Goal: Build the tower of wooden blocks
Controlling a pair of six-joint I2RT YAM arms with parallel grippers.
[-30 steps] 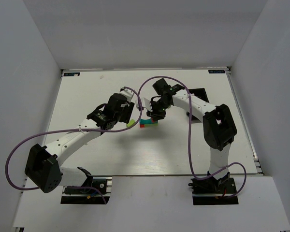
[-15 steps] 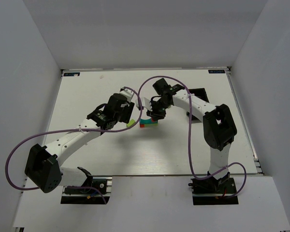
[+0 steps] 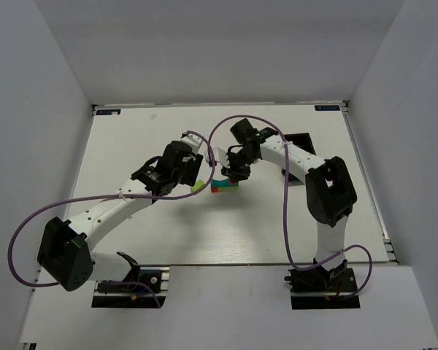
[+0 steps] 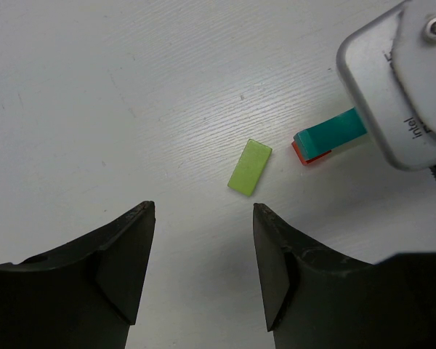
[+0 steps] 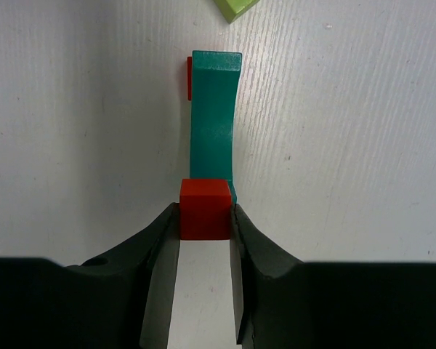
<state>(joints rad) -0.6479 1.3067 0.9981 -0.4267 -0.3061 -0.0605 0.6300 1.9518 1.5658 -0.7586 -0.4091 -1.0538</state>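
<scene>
In the right wrist view my right gripper [image 5: 204,218] is shut on a small red cube [image 5: 204,209] and holds it at the near end of a long teal block [image 5: 214,116]. The teal block lies over a red block [image 5: 189,78], of which only an edge shows. A flat lime green block [image 4: 249,168] lies loose on the table just ahead of my open, empty left gripper [image 4: 203,211]. In the top view the small stack [image 3: 223,186] sits mid-table, with the right gripper [image 3: 232,175] over it and the left gripper [image 3: 193,179] just to its left.
A black rectangular bin [image 3: 301,138] stands behind the right arm. The right wrist's silver camera housing [image 4: 400,87] hangs over the teal block in the left wrist view. A purple cable [image 3: 226,127] loops above the stack. White walls enclose the table.
</scene>
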